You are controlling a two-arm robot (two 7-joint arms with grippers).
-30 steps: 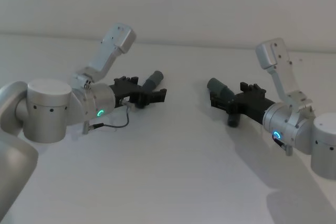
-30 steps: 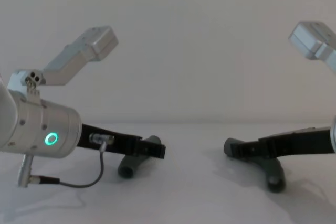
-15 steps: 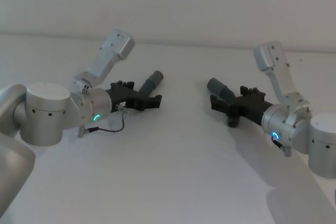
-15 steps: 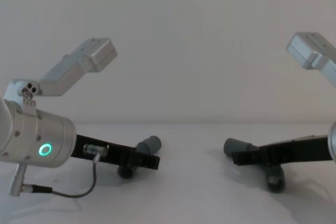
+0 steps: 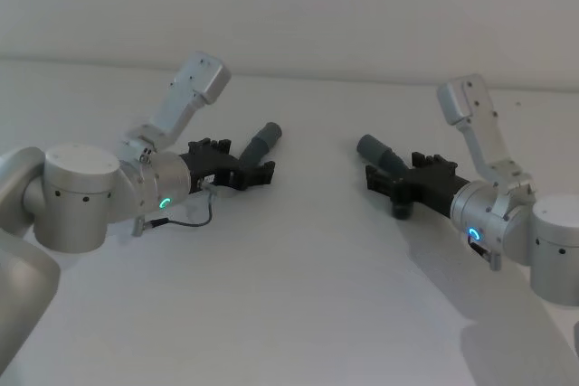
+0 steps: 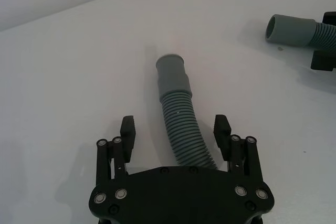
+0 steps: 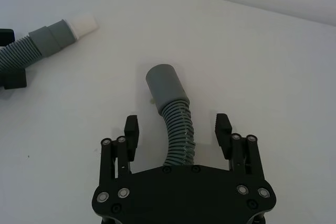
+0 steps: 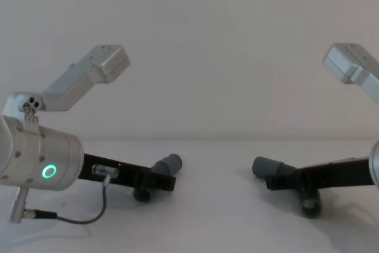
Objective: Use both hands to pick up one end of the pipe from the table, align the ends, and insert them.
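Observation:
Two dark grey ribbed pipe pieces lie on the white table (image 5: 298,268). The left pipe piece (image 6: 180,124) lies between the spread fingers (image 6: 127,129) of my open left gripper (image 6: 176,124), with its cuff end (image 6: 172,74) pointing away past the fingertips. The right pipe piece (image 7: 178,129) likewise lies inside my open right gripper (image 7: 177,121), its cuff end (image 7: 164,85) ahead of it. In the head view the left gripper (image 5: 246,162) and the right gripper (image 5: 400,176) face each other low over the table. The left piece (image 5: 264,140) and the right piece (image 5: 378,153) are well apart.
The left pipe piece has a white tip (image 7: 84,24) at its far end in the right wrist view. A thin cable (image 8: 89,214) hangs under the left arm. A pale wall (image 8: 225,39) rises behind the table.
Both arms have drawn back slightly toward me and sit a little lower. The pipe pieces stay on the table.

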